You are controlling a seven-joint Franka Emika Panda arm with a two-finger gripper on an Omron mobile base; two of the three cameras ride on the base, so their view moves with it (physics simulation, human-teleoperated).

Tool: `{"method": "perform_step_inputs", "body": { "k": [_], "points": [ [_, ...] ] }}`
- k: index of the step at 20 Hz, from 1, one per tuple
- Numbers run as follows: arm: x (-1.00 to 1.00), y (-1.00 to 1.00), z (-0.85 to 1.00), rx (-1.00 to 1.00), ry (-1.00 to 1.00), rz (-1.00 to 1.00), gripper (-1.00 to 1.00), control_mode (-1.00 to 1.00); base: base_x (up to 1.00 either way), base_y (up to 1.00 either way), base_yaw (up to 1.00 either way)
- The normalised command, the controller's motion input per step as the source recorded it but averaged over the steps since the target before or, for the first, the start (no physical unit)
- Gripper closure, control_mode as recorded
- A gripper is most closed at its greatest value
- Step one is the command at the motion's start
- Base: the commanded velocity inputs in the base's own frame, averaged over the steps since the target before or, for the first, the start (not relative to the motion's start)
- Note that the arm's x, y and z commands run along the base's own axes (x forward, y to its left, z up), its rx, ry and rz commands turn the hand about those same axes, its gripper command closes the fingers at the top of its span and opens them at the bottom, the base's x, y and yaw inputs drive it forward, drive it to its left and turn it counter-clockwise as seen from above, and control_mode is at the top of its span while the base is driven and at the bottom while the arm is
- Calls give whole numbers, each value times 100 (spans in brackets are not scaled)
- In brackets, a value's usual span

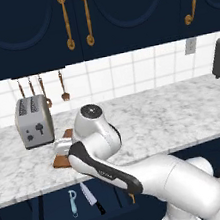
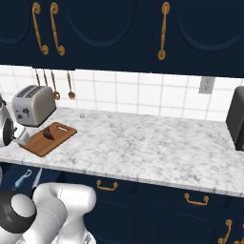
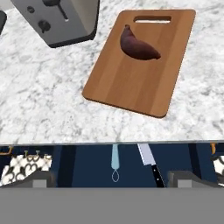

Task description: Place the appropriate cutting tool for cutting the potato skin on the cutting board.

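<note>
The light-blue peeler (image 3: 115, 162) lies in an open drawer under the counter edge, loop end toward me, beside the black-handled knife (image 3: 151, 166). Both also show below the counter, the peeler (image 1: 73, 203) left of the knife (image 1: 91, 197). The wooden cutting board (image 3: 140, 78) rests on the marble counter, and the dark reddish potato (image 3: 138, 46) lies near its slot handle. My gripper (image 3: 113, 180) hovers above the counter's front edge, looking down on board and drawer, open and holding nothing. The hand (image 1: 61, 148) covers most of the board (image 1: 60, 163). From the right, the board (image 2: 40, 144) and potato (image 2: 49, 134) are plain.
A silver toaster (image 3: 61, 19) stands just left of the board, close to its corner. Utensils (image 1: 42, 90) hang on the tiled wall behind. A black appliance (image 2: 236, 119) sits at the counter's far right. Open marble stretches between.
</note>
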Motion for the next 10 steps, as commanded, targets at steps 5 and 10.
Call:
{"method": "perform_step_inputs", "body": {
  "k": [5, 10],
  "points": [
    [-26, 0, -42, -2, -3, 0, -100, -100, 0, 0, 0],
    [-43, 1, -69, 0, 0, 0, -100, -100, 0, 0, 0]
  ]
}}
